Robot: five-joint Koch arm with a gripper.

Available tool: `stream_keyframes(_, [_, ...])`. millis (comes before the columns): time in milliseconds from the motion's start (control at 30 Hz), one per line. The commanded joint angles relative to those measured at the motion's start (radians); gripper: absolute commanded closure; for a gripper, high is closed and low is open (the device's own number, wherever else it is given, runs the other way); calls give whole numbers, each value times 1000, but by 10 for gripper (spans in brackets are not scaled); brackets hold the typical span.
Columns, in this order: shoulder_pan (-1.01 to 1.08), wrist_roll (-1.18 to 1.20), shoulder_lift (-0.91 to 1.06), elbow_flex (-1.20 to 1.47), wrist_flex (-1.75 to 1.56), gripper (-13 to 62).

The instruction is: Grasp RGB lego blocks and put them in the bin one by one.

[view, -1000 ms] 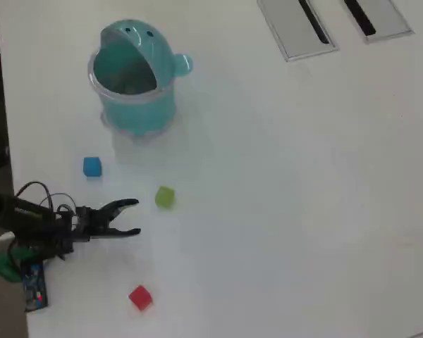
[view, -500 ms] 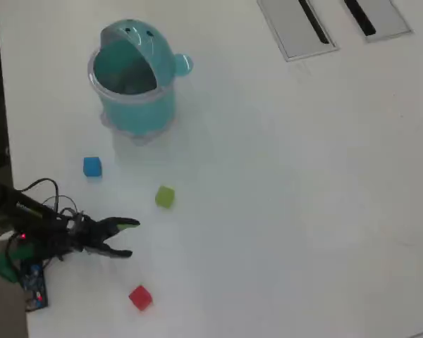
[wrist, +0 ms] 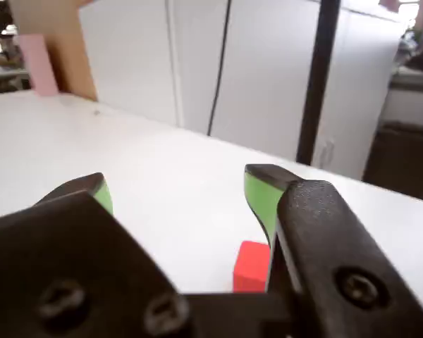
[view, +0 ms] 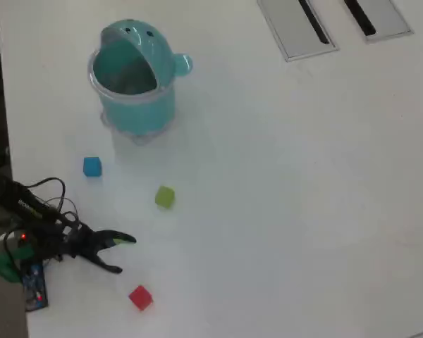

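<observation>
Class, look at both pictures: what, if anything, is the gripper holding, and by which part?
Nothing. The gripper is open and empty; the red block lies on the table beyond its tips, untouched.

Nothing to read here: no word, number, brand or label shows in either the overhead or the wrist view. The teal bin [view: 132,81] carries only two dark eye dots on its domed lid, marks rather than writing, and the grey panels [view: 333,22] far to the right of the bin in the overhead view bear plain black strips with no lettering. Below the bin, a small circuit board [view: 32,284] at the table's left edge is too small and blurred for any print to be made out.
</observation>
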Motion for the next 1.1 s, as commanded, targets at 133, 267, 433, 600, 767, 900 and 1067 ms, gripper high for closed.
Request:
stream_keyframes(133, [72,-127,69,72,-44,144])
stream_keyframes(267, [114,-123,67,72,-6,149])
stream_keyframes(433, [218,-135,64,72,75,142])
stream_keyframes(600, [308,-144,35,38,163,172])
stream_keyframes(767, [321,-118,11,-6,204,173])
stream_keyframes(900, [328,-118,-41,-64,192,173])
stream_keyframes(1067, [408,-121,-299,-229,84,172])
